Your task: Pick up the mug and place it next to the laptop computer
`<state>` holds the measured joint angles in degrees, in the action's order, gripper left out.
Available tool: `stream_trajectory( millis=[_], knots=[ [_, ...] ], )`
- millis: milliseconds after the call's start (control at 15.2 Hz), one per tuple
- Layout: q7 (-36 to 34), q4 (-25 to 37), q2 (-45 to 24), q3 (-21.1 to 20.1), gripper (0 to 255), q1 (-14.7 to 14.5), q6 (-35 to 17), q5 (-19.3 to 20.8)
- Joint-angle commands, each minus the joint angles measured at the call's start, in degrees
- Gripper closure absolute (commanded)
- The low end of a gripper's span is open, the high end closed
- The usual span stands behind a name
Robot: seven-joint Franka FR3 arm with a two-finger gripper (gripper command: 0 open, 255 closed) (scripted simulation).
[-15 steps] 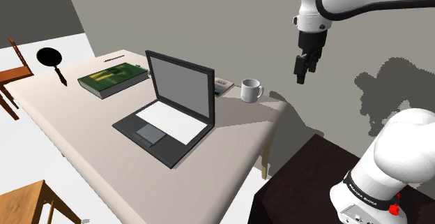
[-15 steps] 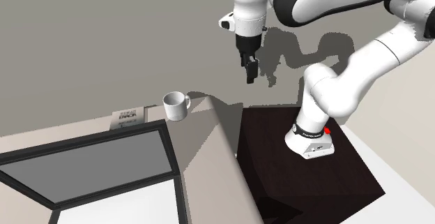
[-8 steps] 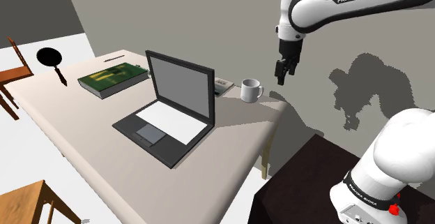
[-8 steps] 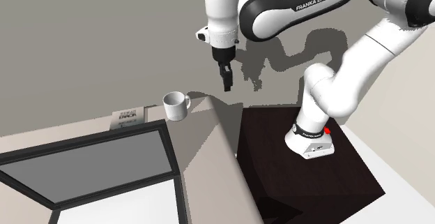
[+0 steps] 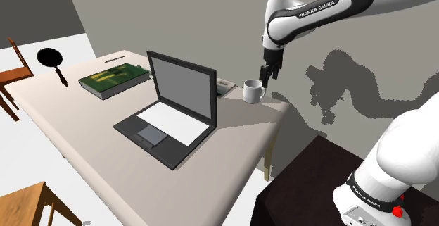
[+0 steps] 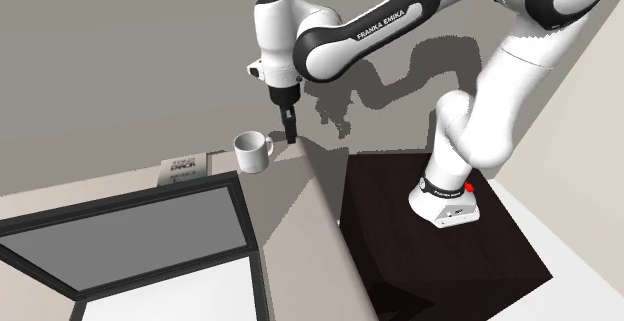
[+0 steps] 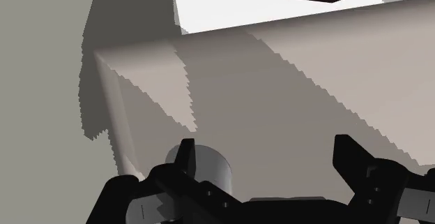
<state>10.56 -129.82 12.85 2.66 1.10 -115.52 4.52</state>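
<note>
A white mug [image 5: 253, 91] stands upright near the table's far corner, by the wall, to the shoulder view's right of the open black laptop [image 5: 172, 108]. My black gripper [image 5: 266, 74] hangs just above and beside the mug, on the side away from the laptop, pointing down. From the second exterior view the gripper [image 6: 290, 132] is a little to the right of the mug [image 6: 252, 151] and does not touch it. In the wrist view the gripper [image 7: 268, 160] is open with nothing between its fingers; the mug [image 7: 211, 165] shows partly behind one fingertip [image 7: 187, 154].
The beige table [image 5: 232, 154] also carries a green book [image 5: 112, 79], a black pan [image 5: 53, 60] and a small flat booklet [image 5: 226, 85] behind the laptop. Wooden chairs [image 5: 32, 203] stand at the shoulder view's left. The dark stand [image 6: 430, 239] sits beside the table's end.
The arm has swung toward the shoulder view's left and come down, bringing the gripper from well off the table's end to just beside the mug. The mug has not moved.
</note>
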Motion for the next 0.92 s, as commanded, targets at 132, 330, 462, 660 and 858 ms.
stream_trajectory(
  millis=[132, 330, 462, 660, 858],
  knots=[
    [2.43, 5.20, -8.34, 0.83, 0, 0.03, -4.21, -1.63],
    [4.31, 9.92, -14.80, 1.16, 0, 0.15, -6.62, -3.19],
    [5.57, 13.45, -19.12, 1.20, 0, 0.35, -7.83, -4.30],
    [6.67, 16.48, -23.29, 1.09, 0, 0.61, -9.32, -5.33],
    [6.74, 15.53, -24.42, 1.06, 0, 0.64, -11.39, -5.43]
  ],
)
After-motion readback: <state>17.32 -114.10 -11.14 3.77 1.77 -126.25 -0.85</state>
